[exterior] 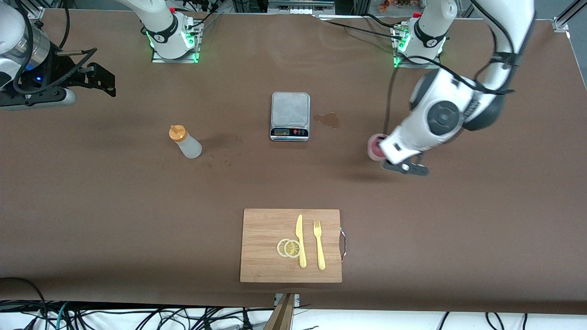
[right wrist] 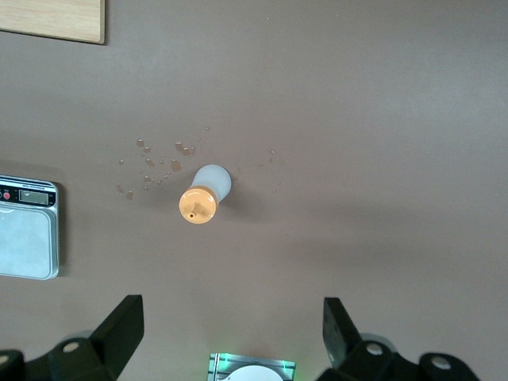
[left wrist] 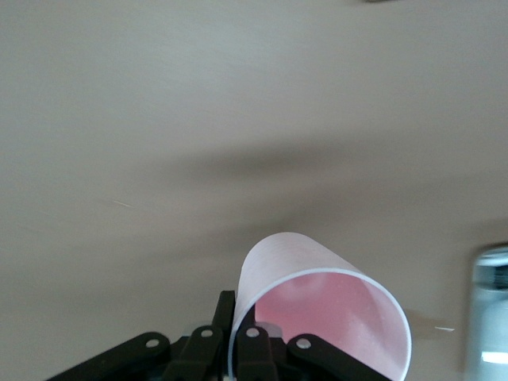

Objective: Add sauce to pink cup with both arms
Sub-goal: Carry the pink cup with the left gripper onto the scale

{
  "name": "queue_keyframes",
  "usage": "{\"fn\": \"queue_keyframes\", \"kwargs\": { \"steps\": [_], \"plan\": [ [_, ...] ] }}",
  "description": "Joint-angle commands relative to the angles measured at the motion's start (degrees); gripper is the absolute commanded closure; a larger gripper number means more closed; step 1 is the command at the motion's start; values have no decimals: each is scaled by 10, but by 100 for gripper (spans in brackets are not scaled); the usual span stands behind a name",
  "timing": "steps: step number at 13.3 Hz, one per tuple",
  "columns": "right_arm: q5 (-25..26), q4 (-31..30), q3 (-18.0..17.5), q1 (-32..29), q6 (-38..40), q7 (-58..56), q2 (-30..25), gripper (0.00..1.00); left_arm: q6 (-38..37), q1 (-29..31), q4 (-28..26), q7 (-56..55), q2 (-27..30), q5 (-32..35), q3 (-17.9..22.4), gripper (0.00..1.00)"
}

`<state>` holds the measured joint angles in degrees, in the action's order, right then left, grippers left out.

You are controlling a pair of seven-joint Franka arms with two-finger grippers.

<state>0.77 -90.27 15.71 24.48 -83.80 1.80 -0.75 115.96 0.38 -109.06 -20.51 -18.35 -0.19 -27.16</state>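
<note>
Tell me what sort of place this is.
Probably a robotics lab bench staged as a kitchen: two arms bolted to a brown table, loose cables along its edge, plus a kitchen scale and cutting board.

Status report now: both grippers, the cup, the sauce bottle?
Left gripper shut on pink cup. Right gripper open, high over standing sauce bottle. Kitchen scale between bottle and cup.

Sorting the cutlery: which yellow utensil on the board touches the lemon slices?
The knife; the lemon slices sit against it, while the fork lies apart.
</note>
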Motion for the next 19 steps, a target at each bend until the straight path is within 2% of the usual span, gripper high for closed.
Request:
{"fn": "queue_keyframes", "kwargs": {
  "steps": [1, 4, 7, 12, 13, 14, 15, 16, 19],
  "plan": [
    [-2, 8, 0, 1, 4, 0, 0, 0, -1, -22, 10, -111, -11, -37, -52, 100],
    [-2, 8, 0, 0, 4, 2, 0, 0, 14, -134, 16, -251, -29, -37, -55, 100],
    [-2, 8, 1, 0, 3, 0, 0, 0, 109, -214, 16, -369, -75, -27, -50, 100],
    [-2, 8, 1, -4, 2, 0, 2, 0, 129, -226, 15, -399, -110, 11, -50, 100],
    [-2, 8, 1, -4, 2, -1, 2, 0, 130, -227, 16, -400, -118, 12, -49, 95],
    [0, 8, 1, -3, 2, -1, 3, 0, 130, -227, 15, -400, -118, 19, -50, 54],
    [0, 8, 1, -3, 2, -2, 3, 0, 129, -226, 16, -400, -117, 20, -52, 3],
    [-1, 8, 1, -4, 2, -3, 3, 0, 125, -225, 16, -400, -115, 20, -52, 0],
    [0, 8, 3, -5, 8, -7, 0, 0, 95, -222, 21, -400, -96, 18, -55, 0]
  ]
}}
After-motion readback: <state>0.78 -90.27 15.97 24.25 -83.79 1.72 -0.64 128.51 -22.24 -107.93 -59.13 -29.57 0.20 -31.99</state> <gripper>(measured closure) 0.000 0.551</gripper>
